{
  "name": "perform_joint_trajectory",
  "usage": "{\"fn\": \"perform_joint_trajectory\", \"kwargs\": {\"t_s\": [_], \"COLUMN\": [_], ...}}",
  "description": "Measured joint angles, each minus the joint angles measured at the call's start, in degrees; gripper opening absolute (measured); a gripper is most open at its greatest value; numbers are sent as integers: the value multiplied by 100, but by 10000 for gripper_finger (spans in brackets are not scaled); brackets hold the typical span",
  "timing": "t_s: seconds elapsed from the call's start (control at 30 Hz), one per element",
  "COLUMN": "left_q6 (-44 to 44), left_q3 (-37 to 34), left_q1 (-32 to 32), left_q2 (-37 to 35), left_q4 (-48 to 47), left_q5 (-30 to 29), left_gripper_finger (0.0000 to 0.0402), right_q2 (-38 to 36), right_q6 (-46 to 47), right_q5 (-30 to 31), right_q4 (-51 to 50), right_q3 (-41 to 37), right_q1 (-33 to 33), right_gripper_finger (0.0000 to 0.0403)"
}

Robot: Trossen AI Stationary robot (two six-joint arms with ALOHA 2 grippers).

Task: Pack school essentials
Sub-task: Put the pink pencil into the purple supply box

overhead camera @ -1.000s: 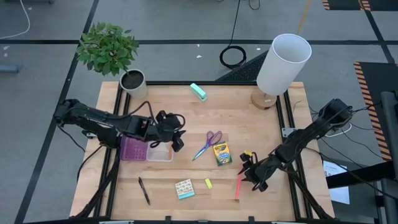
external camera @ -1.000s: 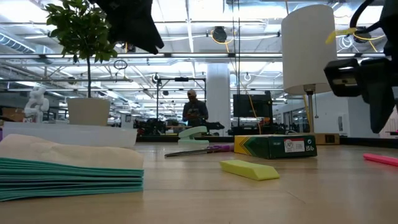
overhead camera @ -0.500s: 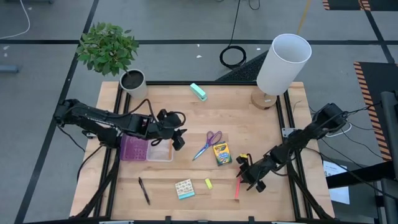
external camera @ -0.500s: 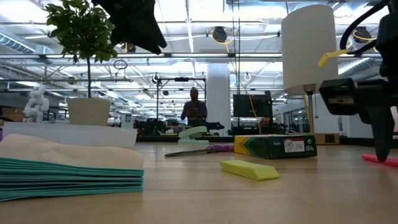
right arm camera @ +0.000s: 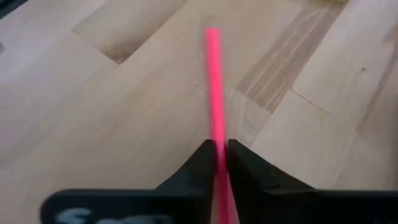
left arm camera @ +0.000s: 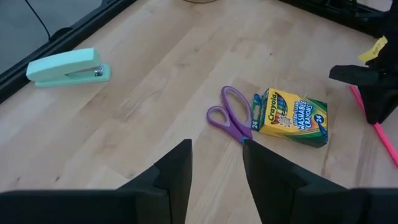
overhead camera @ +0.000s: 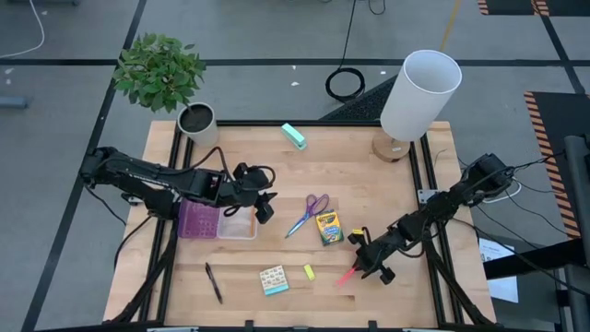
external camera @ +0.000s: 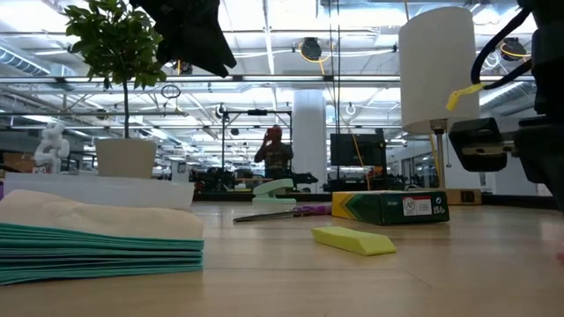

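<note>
My right gripper (overhead camera: 367, 265) is near the table's front right, shut on a pink pencil (overhead camera: 348, 275). My left gripper (overhead camera: 264, 205) hovers open at the right edge of the purple-and-clear case (overhead camera: 217, 221) and touches nothing (left arm camera: 216, 180). Flat on the wood lie the purple-handled scissors (overhead camera: 312, 212), the crayon box (overhead camera: 329, 227), a small yellow piece (overhead camera: 309, 272), the patterned pad (overhead camera: 273, 279) and a black pen (overhead camera: 213, 281). The low view shows the crayon box (external camera: 388, 207) and yellow piece (external camera: 352, 239) in mid-table, with my right gripper (external camera: 502, 145) above at the right. My right gripper pinches the pink pencil between its two fingers, near the pencil's far-right end (right arm camera: 217, 152). The pencil runs on between the fingers and juts out past them, its free end (overhead camera: 338, 280) pointing toward the table's near left. Whether that end touches the wood, I cannot tell.
A teal stapler (overhead camera: 294, 136) lies at the far middle. A white lamp (overhead camera: 419, 92) stands at the far right corner, and a potted plant (overhead camera: 175, 88) at the far left. Bare wood lies between the case and the scissors and along the near edge.
My right gripper has gone down onto the pink pencil, and taken hold of it. The pencil, which lay pointing near-to-far, has swung round and now slants toward the near left. It no longer lies where it was in the low view.
</note>
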Motion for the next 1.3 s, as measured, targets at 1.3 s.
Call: {"fn": "perform_joint_trajectory", "kwargs": {"t_s": [1.3], "left_q6": [1188], "left_q3": [-2], "left_q1": [-670], "left_q2": [0], "left_q4": [927], "left_q5": [-20], "left_gripper_finger": [223], "right_q2": [-1120], "right_q6": [348], "right_q5": [646], "right_q4": [342], "right_q3": [-17], "right_q1": [0], "right_gripper_finger": [13]}}
